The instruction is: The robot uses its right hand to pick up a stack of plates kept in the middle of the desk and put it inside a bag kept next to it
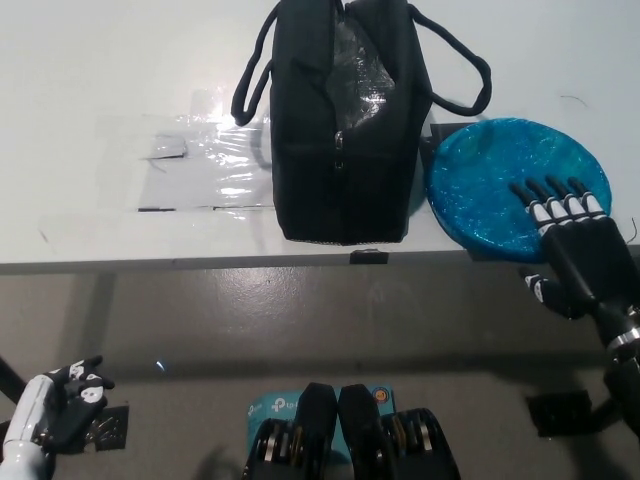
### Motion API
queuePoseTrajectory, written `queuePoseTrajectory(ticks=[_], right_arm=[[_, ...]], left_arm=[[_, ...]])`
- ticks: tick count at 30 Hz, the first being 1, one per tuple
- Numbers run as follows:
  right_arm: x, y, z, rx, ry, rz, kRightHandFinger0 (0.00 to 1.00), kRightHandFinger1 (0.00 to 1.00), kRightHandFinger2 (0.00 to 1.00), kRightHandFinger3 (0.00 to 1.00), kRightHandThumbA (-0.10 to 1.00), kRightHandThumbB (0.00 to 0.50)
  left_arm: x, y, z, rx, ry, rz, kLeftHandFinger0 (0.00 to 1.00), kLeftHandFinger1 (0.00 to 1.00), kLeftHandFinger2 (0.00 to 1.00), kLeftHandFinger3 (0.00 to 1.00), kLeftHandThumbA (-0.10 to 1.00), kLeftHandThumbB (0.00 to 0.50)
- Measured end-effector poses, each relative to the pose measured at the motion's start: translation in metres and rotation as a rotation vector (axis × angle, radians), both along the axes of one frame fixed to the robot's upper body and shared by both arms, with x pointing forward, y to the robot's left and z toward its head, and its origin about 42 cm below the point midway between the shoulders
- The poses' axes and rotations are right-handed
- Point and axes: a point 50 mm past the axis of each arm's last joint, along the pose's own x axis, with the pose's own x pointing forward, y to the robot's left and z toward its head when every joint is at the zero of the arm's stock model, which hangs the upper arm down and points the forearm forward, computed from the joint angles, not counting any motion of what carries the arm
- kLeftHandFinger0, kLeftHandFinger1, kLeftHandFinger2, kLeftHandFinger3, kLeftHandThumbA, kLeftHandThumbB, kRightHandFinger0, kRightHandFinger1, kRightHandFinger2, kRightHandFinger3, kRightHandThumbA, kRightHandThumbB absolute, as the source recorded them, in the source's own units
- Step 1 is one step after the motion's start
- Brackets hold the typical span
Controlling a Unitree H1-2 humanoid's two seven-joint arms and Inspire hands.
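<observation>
A stack of shiny blue plates (pixel 500 180) lies on the white desk (pixel 120 90), jutting slightly over its front edge, just right of a black bag (pixel 340 130). The bag stands upright with its top unzipped and silver lining showing. My black right hand (pixel 578 248) is open, fingers spread flat, its fingertips (pixel 550 190) over the near right part of the plates, the palm off the desk's front edge. It holds nothing. My white left hand (pixel 62 398) rests low at the lower left, far from the desk.
Clear tape patches (pixel 200 160) shine on the desk left of the bag. The bag's rope handles (pixel 470 75) droop to either side, one close to the plates. Below the desk edge is grey floor (pixel 300 320).
</observation>
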Motion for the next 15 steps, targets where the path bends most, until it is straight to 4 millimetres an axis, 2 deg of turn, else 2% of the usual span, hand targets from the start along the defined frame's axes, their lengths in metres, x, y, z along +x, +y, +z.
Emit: queuePoseTrajectory(ticks=[4,9,11,15], right_arm=[[0.003,-0.01,-0.001,-0.026,0.02,-0.023,1.0,1.0,1.0,1.0,0.69,0.5],[0.015,-0.031,0.002,-0.04,0.045,-0.092,1.0,1.0,1.0,1.0,0.59,0.5],[0.016,-0.034,0.001,-0.038,0.058,-0.112,1.0,1.0,1.0,1.0,0.51,0.5],[0.017,-0.033,-0.006,-0.038,0.097,-0.133,1.0,1.0,1.0,1.0,0.44,0.5]], left_arm=[[0.0,0.0,0.0,-0.001,-0.003,-0.001,0.65,0.69,0.81,0.89,-0.1,0.0],[0.0,0.0,0.0,-0.002,-0.002,-0.009,0.63,0.68,0.79,0.88,-0.1,0.0],[0.0,0.0,0.0,-0.001,-0.003,-0.011,0.62,0.67,0.79,0.87,-0.1,0.0],[0.0,0.0,0.0,-0.001,-0.003,-0.016,0.64,0.69,0.8,0.88,-0.1,0.0]])
